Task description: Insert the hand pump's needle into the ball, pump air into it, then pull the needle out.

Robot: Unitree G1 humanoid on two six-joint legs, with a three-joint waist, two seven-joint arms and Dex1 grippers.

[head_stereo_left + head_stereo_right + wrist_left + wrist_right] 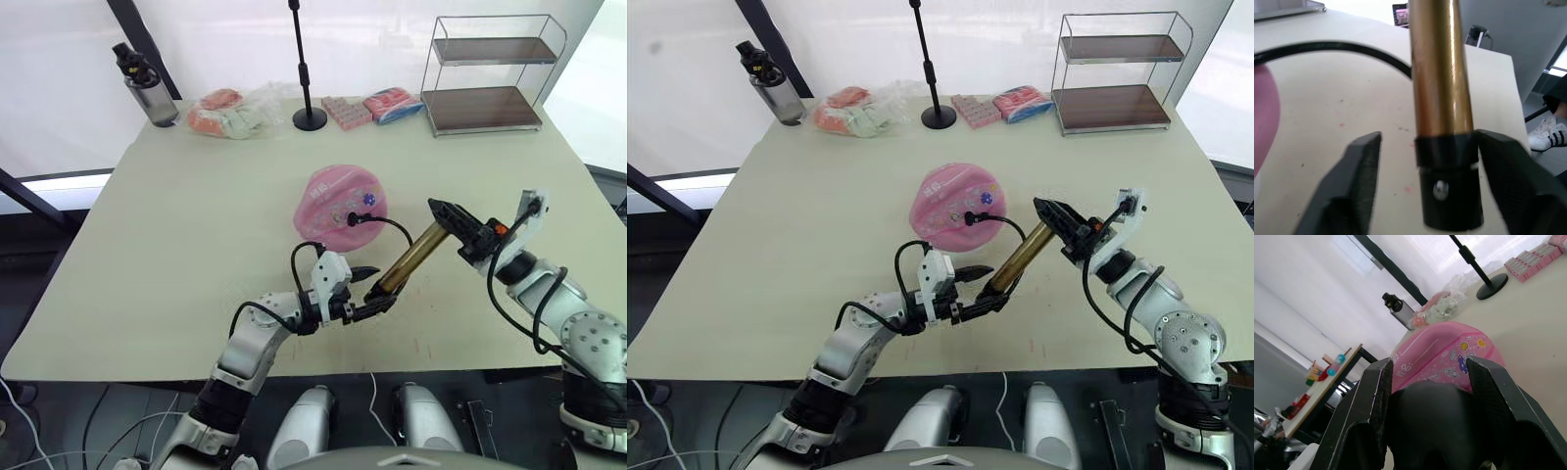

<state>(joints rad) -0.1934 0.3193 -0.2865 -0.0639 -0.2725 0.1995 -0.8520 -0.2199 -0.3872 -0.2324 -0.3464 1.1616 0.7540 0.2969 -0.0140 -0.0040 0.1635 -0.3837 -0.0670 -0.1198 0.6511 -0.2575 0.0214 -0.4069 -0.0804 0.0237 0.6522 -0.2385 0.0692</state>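
The pink ball [341, 203] lies mid-table, flattish, its stickers facing me. The gold hand pump [411, 259] slants between my two grippers, in front of the ball and to its right. Its black hose [390, 224] loops to the ball, where the needle's black fitting [351, 219] sits against the skin; the pin itself is hidden. My left gripper [1430, 136] is open around the pump's lower black cap [1449, 196], one finger touching it and a gap at the other. Higher up, my right gripper [446, 213] is shut on the pump's black handle [1444, 426].
Along the far edge stand a dark bottle [147, 88], a plastic bag of packets [235, 110], a black microphone stand [306, 69], pink packets [346, 111] and a two-tier wire shelf [490, 73]. Bare table [186, 255] stretches to the ball's left.
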